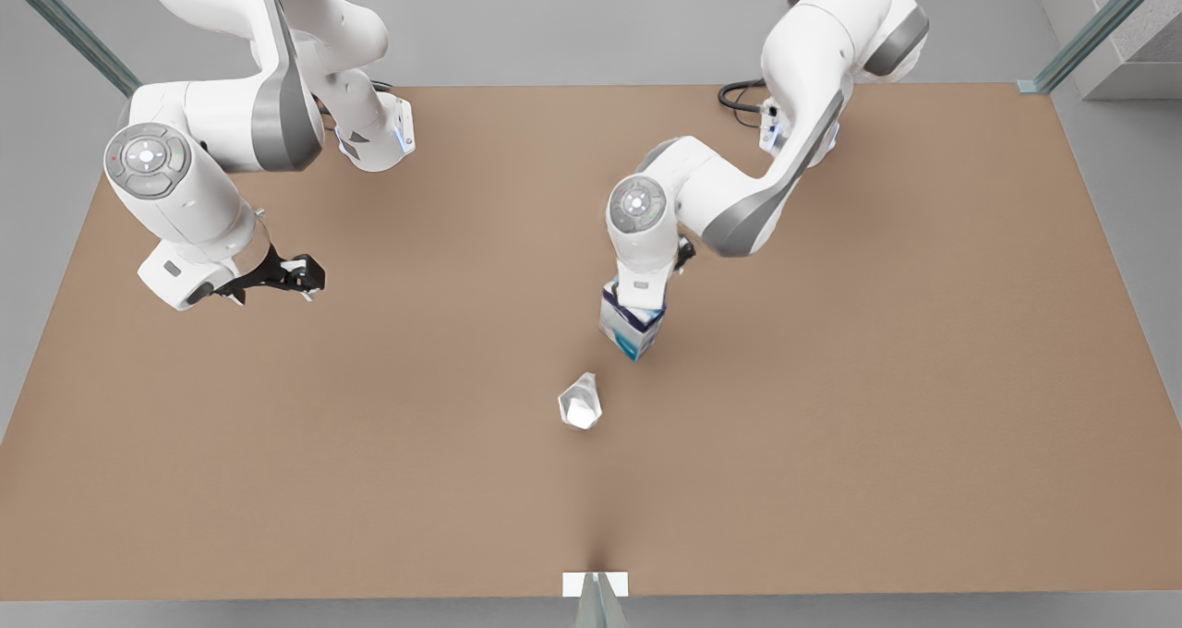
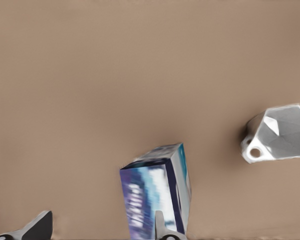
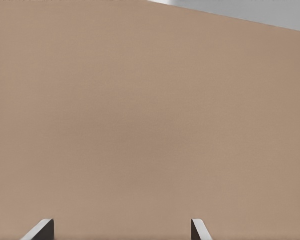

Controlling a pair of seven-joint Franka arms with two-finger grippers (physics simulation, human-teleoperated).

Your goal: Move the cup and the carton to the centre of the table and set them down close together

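The white and dark blue carton (image 1: 633, 331) stands tilted on the tan table (image 1: 877, 379) near its middle. My left gripper (image 1: 644, 307) is right over its upper end. In the left wrist view the carton (image 2: 157, 192) shows one fingertip (image 2: 160, 227) in front of it; the other fingertip (image 2: 39, 227) is well apart from it, so the left gripper (image 2: 99, 231) is open. The silver-grey cup (image 1: 580, 402) rests on the table a short way from the carton, toward the front edge; the cup (image 2: 277, 135) is untouched. My right gripper (image 1: 300, 275) waits open over the front view's left; between its fingers (image 3: 117, 231) is bare table.
A small white marker (image 1: 596, 585) lies at the table's front edge. Metal frame posts (image 1: 1090, 28) stand at the back corners. Bare tabletop stretches around the cup and the carton.
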